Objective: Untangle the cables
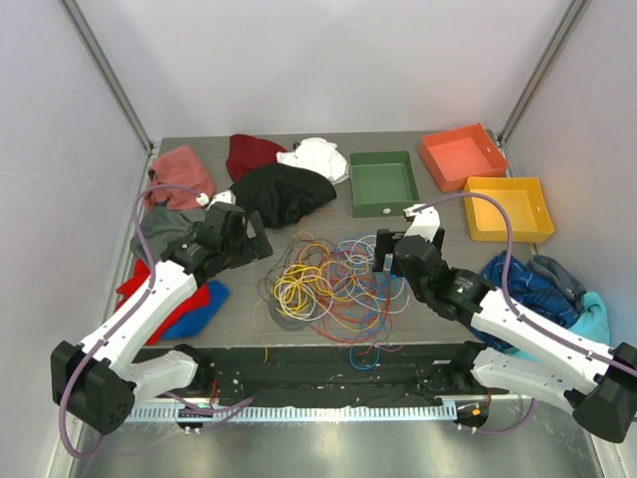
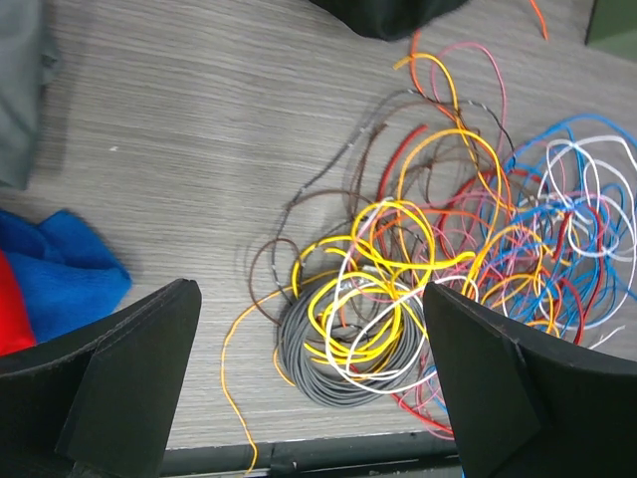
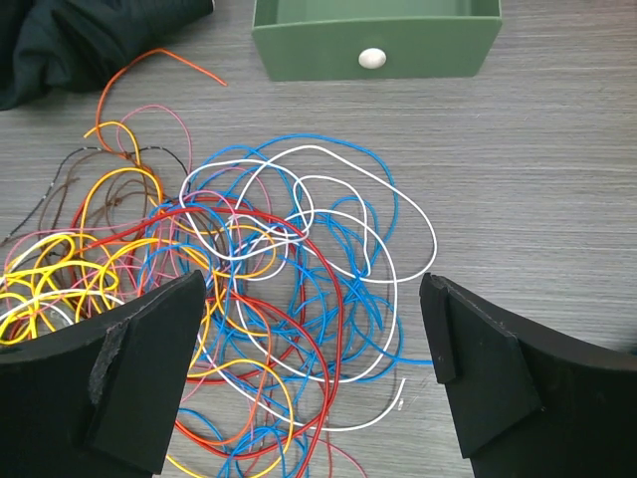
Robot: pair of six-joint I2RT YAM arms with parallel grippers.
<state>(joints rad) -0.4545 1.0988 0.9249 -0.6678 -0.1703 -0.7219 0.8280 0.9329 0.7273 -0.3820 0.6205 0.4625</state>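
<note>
The cables (image 1: 328, 279) seem light, limp and snag-prone; the white loop (image 3: 434, 237) nearest the green tray (image 3: 299, 50) offers a hold. The left gripper (image 2: 309, 388) and right gripper (image 3: 314, 368) gape wide, empty.

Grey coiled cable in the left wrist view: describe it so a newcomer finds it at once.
Find the tangled heap of thin coloured cables mid-table, nearer the arms than the black cloth garment. At the heap's near-left edge, under bright yellow wire loops, lies the grey coiled cable. It alone is wound into a tight, many-turn ring; its neighbours sprawl in loose loops.
</note>
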